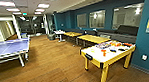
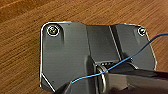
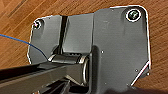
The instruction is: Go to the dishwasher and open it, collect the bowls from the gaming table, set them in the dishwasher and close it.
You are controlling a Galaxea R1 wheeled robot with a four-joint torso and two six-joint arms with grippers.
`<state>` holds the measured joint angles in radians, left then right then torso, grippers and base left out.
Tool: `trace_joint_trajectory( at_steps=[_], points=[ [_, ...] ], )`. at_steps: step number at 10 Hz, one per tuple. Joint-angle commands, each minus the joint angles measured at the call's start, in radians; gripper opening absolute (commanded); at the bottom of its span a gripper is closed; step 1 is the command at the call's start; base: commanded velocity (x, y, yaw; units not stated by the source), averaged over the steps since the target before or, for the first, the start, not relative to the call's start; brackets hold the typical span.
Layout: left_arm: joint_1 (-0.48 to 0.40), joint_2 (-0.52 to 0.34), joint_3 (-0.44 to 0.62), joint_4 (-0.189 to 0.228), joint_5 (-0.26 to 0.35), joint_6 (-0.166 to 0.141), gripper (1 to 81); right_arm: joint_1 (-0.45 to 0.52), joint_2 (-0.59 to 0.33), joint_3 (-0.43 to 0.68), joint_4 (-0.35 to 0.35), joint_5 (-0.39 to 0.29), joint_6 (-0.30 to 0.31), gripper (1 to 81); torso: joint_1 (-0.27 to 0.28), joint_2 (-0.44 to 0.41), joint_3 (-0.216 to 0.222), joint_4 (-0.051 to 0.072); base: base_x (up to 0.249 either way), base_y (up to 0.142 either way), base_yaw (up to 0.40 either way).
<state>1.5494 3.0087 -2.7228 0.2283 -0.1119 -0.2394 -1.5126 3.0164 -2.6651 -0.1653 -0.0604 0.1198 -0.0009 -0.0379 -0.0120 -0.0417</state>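
Ahead on the right, the yellow gaming table (image 1: 107, 55) runs its long axis from near left toward the teal wall (image 1: 145, 44), small items crowding its far tabletop end. Left stands a blue ping-pong table (image 1: 9, 48) on the wood floor (image 1: 54, 67). Whether either gripper's fingers are apart or together, I cannot tell.

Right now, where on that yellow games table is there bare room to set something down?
The near end of the yellow games table looks bare, from its front corner back to the small orange piece. The far end by the teal wall is crowded with colourful items.

We see a yellow game table (image 1: 105, 57) standing on the wood floor by the blue wall. Its top is white, and small orange, blue and dark things (image 1: 112, 47) lie on its far end. We cannot tell if any are bowls.
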Motion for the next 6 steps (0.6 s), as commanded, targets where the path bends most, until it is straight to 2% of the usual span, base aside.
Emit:
trace_joint_trajectory(
  at_steps=[1, 6],
  points=[
    [-0.051, -0.002, 0.001, -0.003, 0.043, 0.002, 81.1, 0.059, 0.0, 0.001, -0.003, -0.05, 0.0, 81.1, 0.001, 0.0, 0.0, 0.0, 0.0, 0.0, -0.4],
    [-0.051, -0.005, 0.001, -0.001, 0.043, 0.002, 81.1, 0.059, 0.0, -0.002, -0.005, -0.052, -0.002, 81.1, 0.001, 0.0, 0.0, 0.0, 0.0, 0.0, -0.4]
  ],
)
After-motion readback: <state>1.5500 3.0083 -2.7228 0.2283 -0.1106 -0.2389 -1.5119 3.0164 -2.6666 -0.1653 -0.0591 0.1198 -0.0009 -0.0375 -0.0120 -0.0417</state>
